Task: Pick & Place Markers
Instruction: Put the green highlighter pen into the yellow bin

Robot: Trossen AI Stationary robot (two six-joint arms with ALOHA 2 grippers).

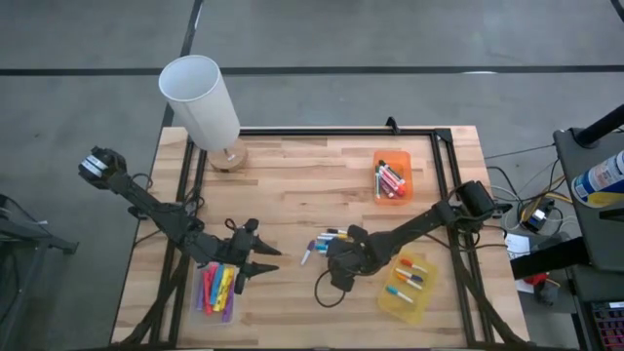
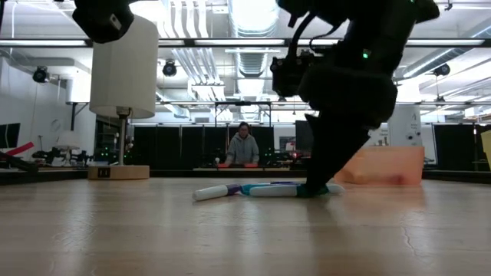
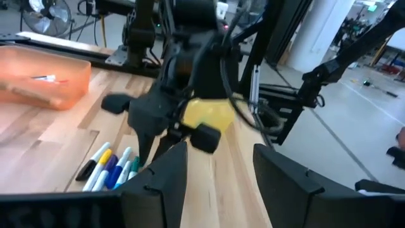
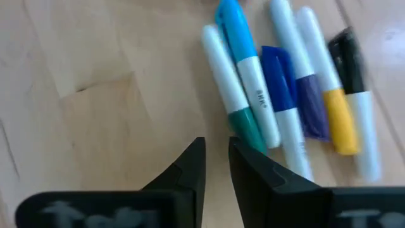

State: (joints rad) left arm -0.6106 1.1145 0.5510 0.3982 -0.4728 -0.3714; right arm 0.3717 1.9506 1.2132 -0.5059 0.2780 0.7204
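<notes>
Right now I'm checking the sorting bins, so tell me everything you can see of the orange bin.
The orange bin is a small rectangular tub of translucent orange plastic with low walls and an open top. It sits flat on the wooden table, toward the far right, apart from both arms. Several markers lie inside it, red and pink among them. Nothing else touches it. From table height it shows as a pale orange block behind the right arm.

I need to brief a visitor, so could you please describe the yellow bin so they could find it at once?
On the wooden table, look at the near right corner, past the right claw. The yellow bin lies there, holding a few markers; unlike the orange bin farther back, it is yellow.
</notes>
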